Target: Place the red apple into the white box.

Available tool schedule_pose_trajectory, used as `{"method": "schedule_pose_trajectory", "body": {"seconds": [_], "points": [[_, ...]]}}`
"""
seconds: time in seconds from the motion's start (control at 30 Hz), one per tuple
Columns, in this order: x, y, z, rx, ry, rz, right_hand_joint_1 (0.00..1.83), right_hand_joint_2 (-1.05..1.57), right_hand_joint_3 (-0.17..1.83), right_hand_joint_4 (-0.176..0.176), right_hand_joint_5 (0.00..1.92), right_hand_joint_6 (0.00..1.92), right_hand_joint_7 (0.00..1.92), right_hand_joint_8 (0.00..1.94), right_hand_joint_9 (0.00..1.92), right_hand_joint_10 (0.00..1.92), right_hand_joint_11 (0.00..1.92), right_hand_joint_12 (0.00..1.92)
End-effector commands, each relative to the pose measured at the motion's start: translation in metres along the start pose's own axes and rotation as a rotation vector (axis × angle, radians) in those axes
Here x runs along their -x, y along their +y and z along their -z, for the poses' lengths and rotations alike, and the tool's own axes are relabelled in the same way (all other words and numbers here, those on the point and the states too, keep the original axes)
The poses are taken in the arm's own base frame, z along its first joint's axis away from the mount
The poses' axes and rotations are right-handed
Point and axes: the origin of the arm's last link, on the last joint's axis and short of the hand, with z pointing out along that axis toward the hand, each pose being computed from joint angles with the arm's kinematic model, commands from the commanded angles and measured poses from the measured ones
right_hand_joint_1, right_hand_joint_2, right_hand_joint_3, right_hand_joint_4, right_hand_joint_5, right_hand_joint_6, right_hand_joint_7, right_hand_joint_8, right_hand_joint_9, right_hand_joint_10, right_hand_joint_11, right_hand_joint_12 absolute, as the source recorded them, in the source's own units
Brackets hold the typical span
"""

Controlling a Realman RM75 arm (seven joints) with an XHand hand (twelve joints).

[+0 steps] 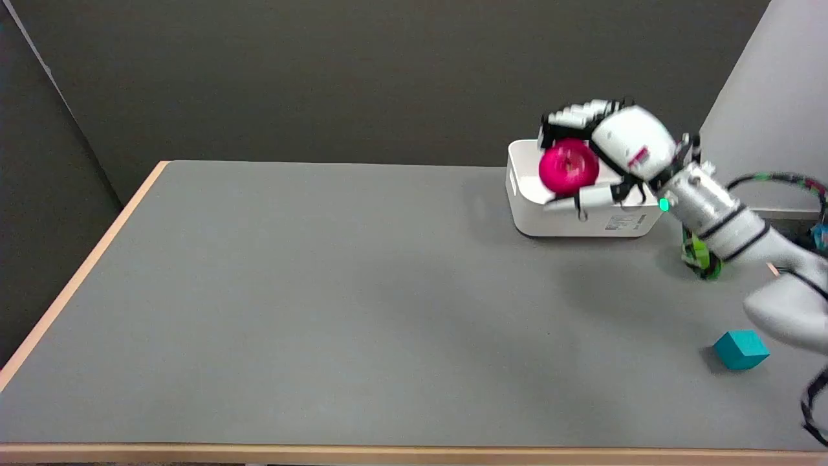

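Right hand holds the apple above the white box.

Head view: the black-and-white right hand (605, 155) grips the round, glossy red apple (568, 166), fingers curled over its top and thumb beneath, above the open white plastic box (569, 217) at the grey table's (323, 298) far right. A teal cube (741, 349) sits near the front right.

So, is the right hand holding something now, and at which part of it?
Yes. The right hand holds the red apple by its sides, fingers over its top and thumb beneath, above the white box.
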Motion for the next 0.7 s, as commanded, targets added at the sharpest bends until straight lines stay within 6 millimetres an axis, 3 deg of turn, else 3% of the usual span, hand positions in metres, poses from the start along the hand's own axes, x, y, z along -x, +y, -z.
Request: {"method": "schedule_pose_trajectory", "body": {"seconds": [0.03, 0.27, 0.43, 0.5, 0.63, 0.67, 0.7], "points": [[-0.034, 0.069, -0.116, 0.212, -0.017, 0.305, 1.49, 0.89, 0.6, 0.176, 0.62, 1.4, 0.8, 1.48, 0.77, 1.49, 0.59, 1.54], [0.013, 0.111, -0.135, 0.388, -0.184, 0.291, 1.49, 0.89, 0.59, 0.175, 0.63, 1.41, 0.8, 1.47, 0.77, 1.48, 0.58, 1.53], [0.049, 0.126, -0.128, 0.46, -0.336, 0.307, 1.49, 0.89, 0.6, 0.176, 0.63, 1.43, 0.79, 1.48, 0.77, 1.49, 0.57, 1.52], [0.055, 0.13, -0.123, 0.482, -0.362, 0.298, 1.49, 0.94, 0.52, 0.176, 0.66, 1.41, 0.75, 1.37, 0.78, 1.61, 0.6, 1.49], [0.066, 0.133, -0.108, 0.5, -0.398, 0.289, 1.49, 0.94, 0.53, 0.176, 0.66, 1.43, 0.75, 1.36, 0.79, 1.62, 0.6, 1.5], [0.069, 0.133, -0.105, 0.499, -0.406, 0.289, 1.46, 0.95, 0.53, 0.124, 0.66, 1.46, 0.76, 1.35, 0.79, 1.62, 0.59, 1.5], [0.072, 0.132, -0.101, 0.495, -0.418, 0.294, 1.38, 0.98, 0.51, -0.006, 0.65, 1.53, 0.77, 1.32, 0.79, 1.6, 0.59, 1.51]]}}
